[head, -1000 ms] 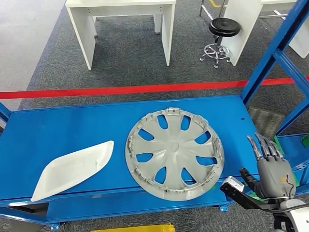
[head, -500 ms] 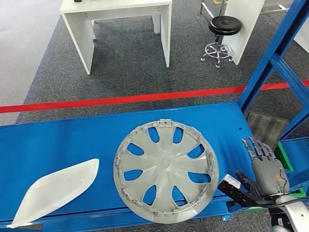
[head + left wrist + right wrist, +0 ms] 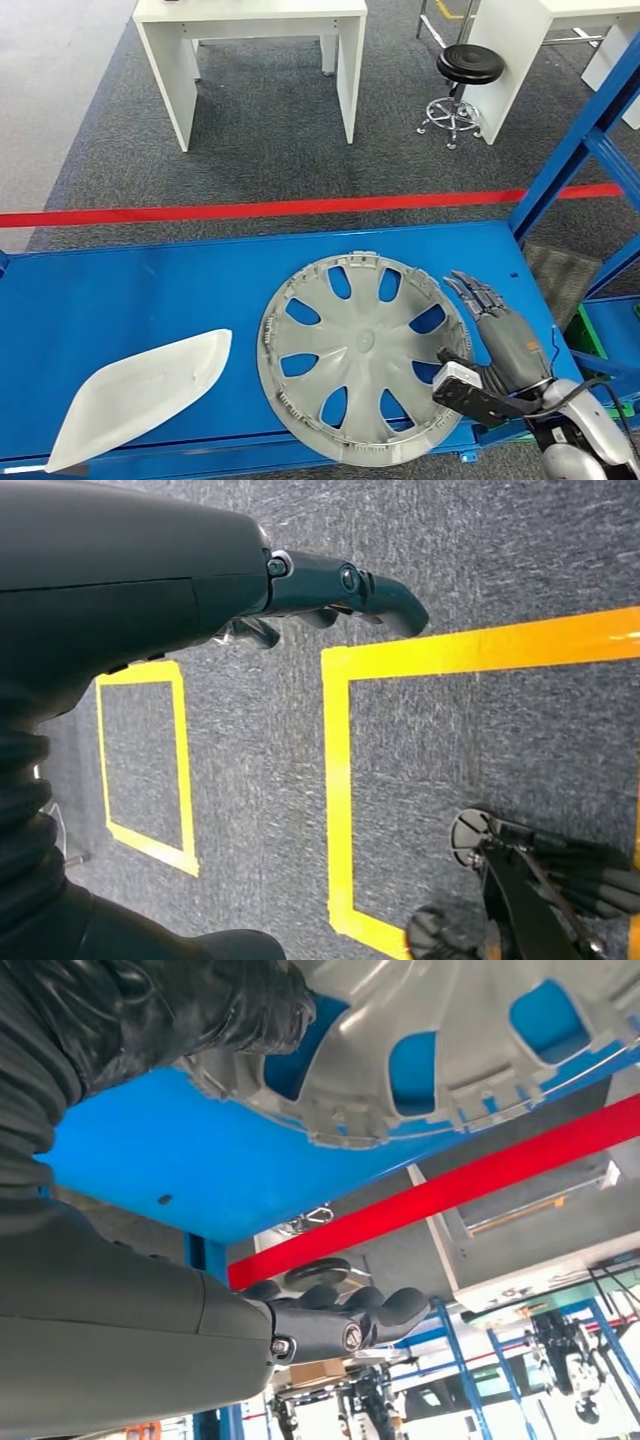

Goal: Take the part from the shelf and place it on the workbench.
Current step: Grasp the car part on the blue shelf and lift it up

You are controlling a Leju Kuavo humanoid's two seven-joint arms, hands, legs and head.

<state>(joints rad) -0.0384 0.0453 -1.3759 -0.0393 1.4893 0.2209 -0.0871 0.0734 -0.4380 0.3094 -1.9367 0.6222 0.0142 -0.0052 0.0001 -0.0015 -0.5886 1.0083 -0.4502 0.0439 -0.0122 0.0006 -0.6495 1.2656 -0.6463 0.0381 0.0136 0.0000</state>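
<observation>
Right hand moved to wheel cover rim | fingers apart

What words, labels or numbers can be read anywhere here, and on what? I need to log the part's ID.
None can be read.
Hubcap: no legible marking on its face.
White part: plain surface, no label.
Blue shelf: no lettering.
Floor tape lines carry no text.
</observation>
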